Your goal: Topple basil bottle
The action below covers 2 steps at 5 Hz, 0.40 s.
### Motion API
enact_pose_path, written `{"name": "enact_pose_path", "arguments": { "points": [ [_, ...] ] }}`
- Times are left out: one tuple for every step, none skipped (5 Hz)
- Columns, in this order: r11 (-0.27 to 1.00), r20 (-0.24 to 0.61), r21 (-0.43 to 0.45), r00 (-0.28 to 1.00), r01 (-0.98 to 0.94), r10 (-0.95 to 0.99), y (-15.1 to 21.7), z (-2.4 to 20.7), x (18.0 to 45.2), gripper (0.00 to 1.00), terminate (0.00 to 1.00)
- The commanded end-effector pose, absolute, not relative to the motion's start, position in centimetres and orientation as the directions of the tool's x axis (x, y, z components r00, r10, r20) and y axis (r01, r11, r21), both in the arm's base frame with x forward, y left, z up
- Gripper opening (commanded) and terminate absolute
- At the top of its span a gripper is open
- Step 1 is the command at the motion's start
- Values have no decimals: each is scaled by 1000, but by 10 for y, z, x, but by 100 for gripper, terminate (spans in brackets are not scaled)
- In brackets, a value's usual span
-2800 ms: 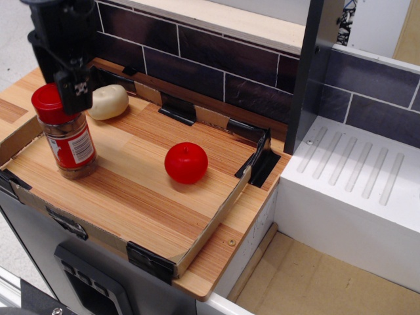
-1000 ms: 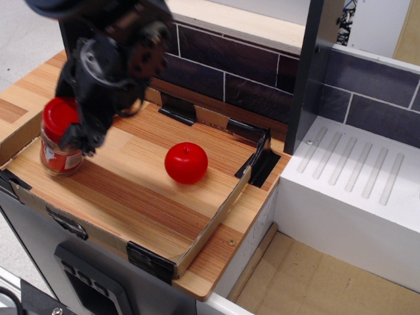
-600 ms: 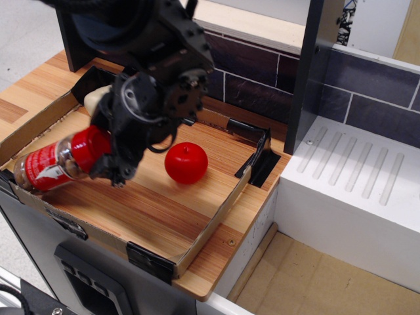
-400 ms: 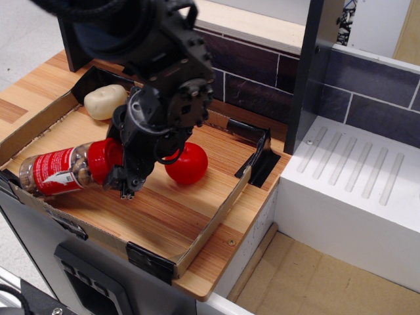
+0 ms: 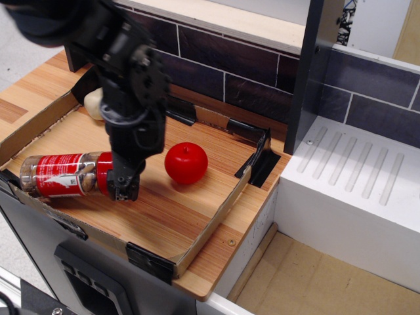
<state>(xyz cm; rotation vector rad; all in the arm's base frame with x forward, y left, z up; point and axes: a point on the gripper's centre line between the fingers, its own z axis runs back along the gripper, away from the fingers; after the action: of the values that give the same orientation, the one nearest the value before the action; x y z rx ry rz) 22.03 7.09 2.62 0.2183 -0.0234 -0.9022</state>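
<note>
The basil bottle lies on its side at the front left of the wooden tray. Its base points left and its red cap end points right. My gripper hangs at a tilt at the cap end and hides most of the cap. Its fingers look pressed together as one dark block, and they are not around the bottle. The black arm rises behind it towards the upper left.
A red apple sits mid-tray, just right of the gripper. A pale potato peeks out behind the arm at the back left. Low cardboard walls ring the tray. A dark tiled wall stands behind it, and a white drainboard lies to the right.
The bottle stood upright at the tray's left and now lies flat on its side. My gripper swept down and right past its cap and now stands at the cap end.
</note>
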Motion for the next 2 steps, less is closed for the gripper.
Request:
{"name": "enact_pose_path", "arguments": {
  "points": [
    [710,33,188,718,679,-695,80,46,234,100,0],
    [748,41,157,752,645,-658,84,61,239,100,0]
  ]
}}
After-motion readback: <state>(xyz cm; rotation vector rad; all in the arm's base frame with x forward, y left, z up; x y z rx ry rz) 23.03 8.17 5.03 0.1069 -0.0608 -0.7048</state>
